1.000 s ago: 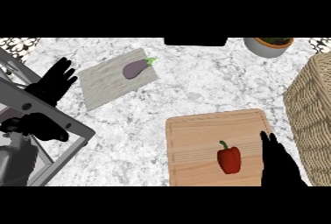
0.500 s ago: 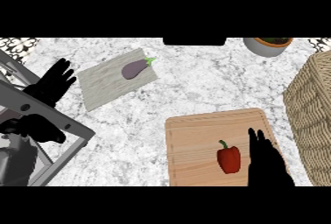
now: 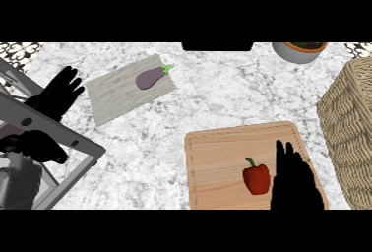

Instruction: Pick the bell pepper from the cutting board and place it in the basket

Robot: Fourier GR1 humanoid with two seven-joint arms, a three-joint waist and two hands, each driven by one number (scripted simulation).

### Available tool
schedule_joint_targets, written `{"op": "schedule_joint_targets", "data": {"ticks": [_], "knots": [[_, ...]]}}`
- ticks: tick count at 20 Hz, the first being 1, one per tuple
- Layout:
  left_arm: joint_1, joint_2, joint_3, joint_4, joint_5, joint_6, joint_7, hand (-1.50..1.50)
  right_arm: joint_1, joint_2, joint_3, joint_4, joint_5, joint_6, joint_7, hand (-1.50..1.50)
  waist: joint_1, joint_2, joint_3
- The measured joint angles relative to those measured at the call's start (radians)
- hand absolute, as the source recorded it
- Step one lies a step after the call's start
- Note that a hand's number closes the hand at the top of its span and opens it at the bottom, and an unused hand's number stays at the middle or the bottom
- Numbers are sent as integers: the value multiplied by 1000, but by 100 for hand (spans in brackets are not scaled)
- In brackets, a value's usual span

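Note:
A red bell pepper (image 3: 256, 178) with a green stem lies on the wooden cutting board (image 3: 222, 162) at the lower right of the counter. My right hand (image 3: 294, 182) is over the board just right of the pepper, fingers straight and pointing away from me, close beside it. The woven wicker basket (image 3: 352, 133) stands along the right edge, next to the board. At the left edge my left hand (image 3: 56, 93) rests open, fingers up.
A purple eggplant (image 3: 150, 78) lies on a grey mat (image 3: 131, 91) at the upper left. A grey bowl (image 3: 298, 51) stands at the top right. A metal frame (image 3: 51, 142) with dark parts fills the lower left corner.
My right hand has slid left and forward over the board, closing in on the pepper's right side. The pepper, the basket and my left hand have stayed put.

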Motion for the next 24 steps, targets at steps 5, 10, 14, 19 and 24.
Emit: {"op": "schedule_joint_targets", "data": {"ticks": [5,10,14,19,24], "knots": [[2,-19,17,-3,-19,-13,-22,0,-15,0,-10,46,-1,-30,-1,-150,-1,0,0],[5,-40,34,-7,-44,-18,-55,0,-34,1,-31,100,-17,-55,-4,-150,-3,1,-2],[9,-50,49,-4,-56,-41,-103,0,-48,0,-40,145,-38,-70,1,-150,-5,2,-4],[15,-75,66,-3,-84,-42,-150,0,-42,1,-41,192,-48,-96,-3,-150,-9,-2,-2],[16,-93,81,-9,-107,-36,-167,0,-38,2,-49,239,-65,-122,-16,-150,-12,-2,-5]]}}
